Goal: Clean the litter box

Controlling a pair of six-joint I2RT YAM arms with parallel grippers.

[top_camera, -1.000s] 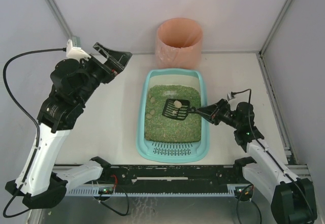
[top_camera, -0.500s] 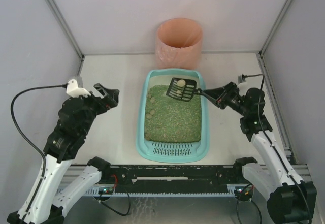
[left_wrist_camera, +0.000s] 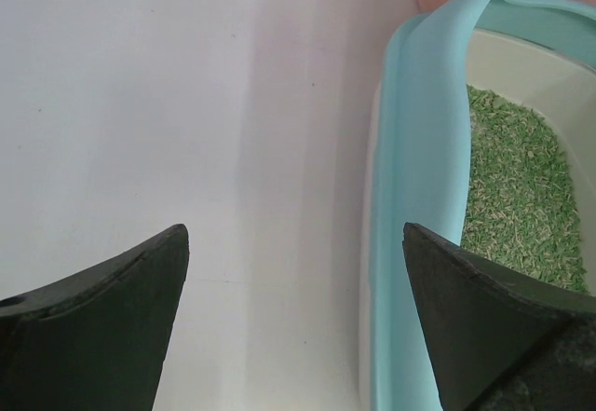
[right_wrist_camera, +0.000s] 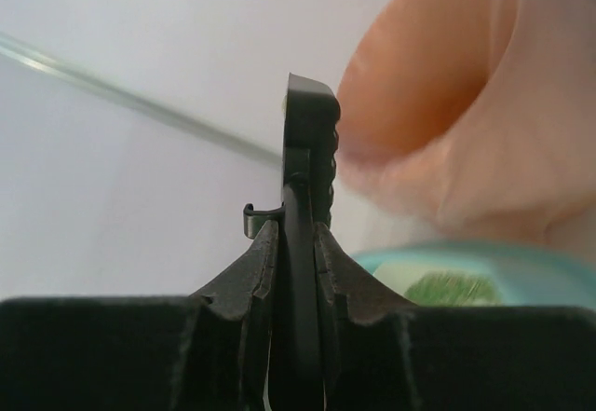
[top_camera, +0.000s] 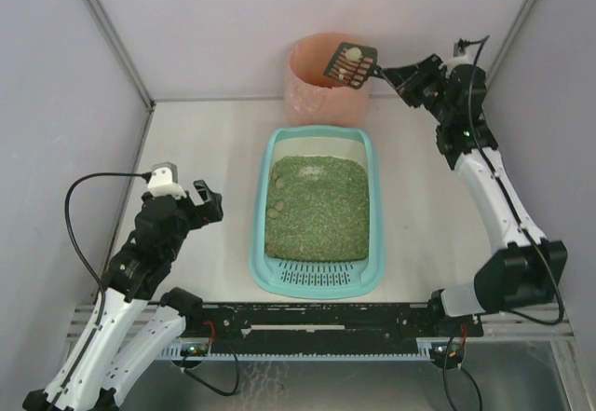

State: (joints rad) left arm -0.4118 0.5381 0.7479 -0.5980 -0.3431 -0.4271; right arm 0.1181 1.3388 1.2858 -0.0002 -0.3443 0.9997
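The teal litter box (top_camera: 260, 243) lies in the middle of the table, filled with green granules, its slotted grate at the near end. Several pale clumps (top_camera: 277, 208) sit along its left side. My right gripper (top_camera: 384, 73) is shut on the handle of a black slotted scoop (top_camera: 351, 64), held up over the pink-orange bin (top_camera: 317, 94) with a pale clump on it. In the right wrist view the scoop (right_wrist_camera: 312, 159) shows edge-on between the fingers. My left gripper (left_wrist_camera: 294, 243) hangs open over bare table just left of the litter box rim (left_wrist_camera: 417, 197).
Grey walls close in the table on the left, back and right. The bin stands against the back wall, just beyond the litter box's far end. The left arm's black cable (top_camera: 88, 197) loops out to its left.
My right gripper has lifted the scoop with its clump out of the litter box and carried it back over the bin. The left arm has drawn back towards the near edge and lowered.
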